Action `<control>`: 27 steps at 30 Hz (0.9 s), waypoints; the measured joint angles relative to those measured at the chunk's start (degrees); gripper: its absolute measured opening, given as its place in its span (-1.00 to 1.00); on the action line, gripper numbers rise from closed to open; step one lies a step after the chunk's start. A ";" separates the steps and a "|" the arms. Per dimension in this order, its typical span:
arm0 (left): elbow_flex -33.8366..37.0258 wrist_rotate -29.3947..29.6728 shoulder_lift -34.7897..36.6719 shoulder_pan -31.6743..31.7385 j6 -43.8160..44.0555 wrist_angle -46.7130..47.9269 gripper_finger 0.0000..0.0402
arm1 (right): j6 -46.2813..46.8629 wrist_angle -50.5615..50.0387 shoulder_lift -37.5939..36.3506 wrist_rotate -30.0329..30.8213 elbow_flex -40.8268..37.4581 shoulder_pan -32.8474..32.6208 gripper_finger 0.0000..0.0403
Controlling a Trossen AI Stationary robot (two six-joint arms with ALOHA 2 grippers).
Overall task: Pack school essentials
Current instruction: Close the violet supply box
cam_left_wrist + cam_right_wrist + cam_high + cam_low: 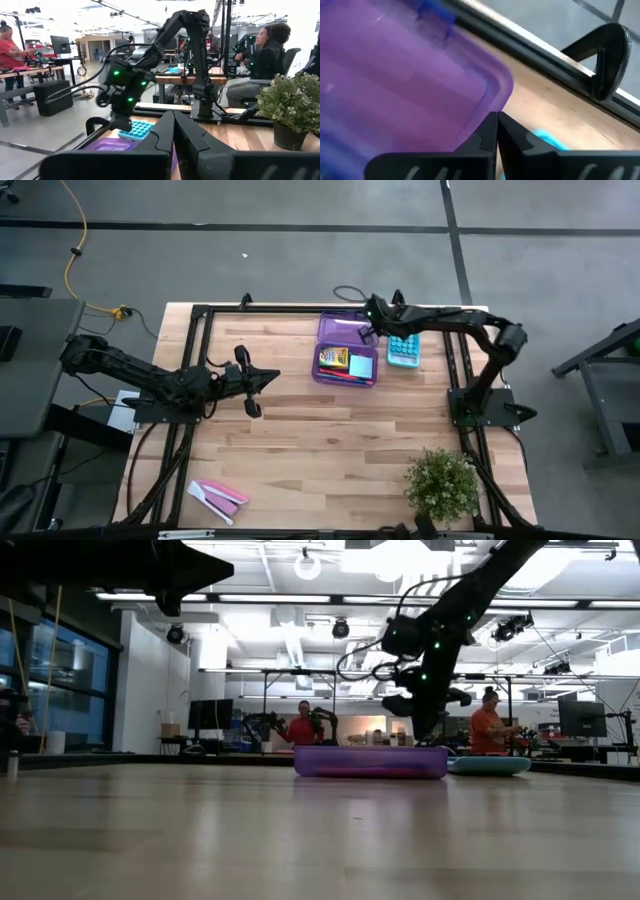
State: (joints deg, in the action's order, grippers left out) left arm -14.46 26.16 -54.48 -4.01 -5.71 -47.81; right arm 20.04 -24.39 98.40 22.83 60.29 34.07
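Left gripper (262,380), as I read it, waits mid-table with its fingers pressed together, pointing toward the open purple plastic box (346,350) at the table's far edge. Inside I see the yellow crayon box (333,359), a light-blue sticky-note pad (361,366) just beside it and thin pens along the box's near wall, their long axes running left to right. Right gripper (373,330) hangs over the box's far right corner, fingers closed together on nothing I can make out. I judge packing nearly done; next I would grip and shut the lid. The light-blue buttoned pad (403,351) lies just beside the box.
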 joint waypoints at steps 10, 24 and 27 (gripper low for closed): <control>0.00 0.01 0.00 0.02 -0.05 0.00 -1.00 | 3.98 1.65 7.19 1.85 4.66 2.70 -1.00; -0.04 14.82 -0.81 0.44 6.97 3.45 -1.00 | 5.85 -1.24 9.03 3.20 4.89 5.03 -1.00; 0.00 18.24 -1.98 3.06 11.37 8.72 -1.00 | 5.54 -0.95 9.06 2.55 4.89 4.91 -1.00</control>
State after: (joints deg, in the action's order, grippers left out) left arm -14.46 44.40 -56.46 -0.95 5.66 -39.09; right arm 25.58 -25.34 107.46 25.38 65.19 38.98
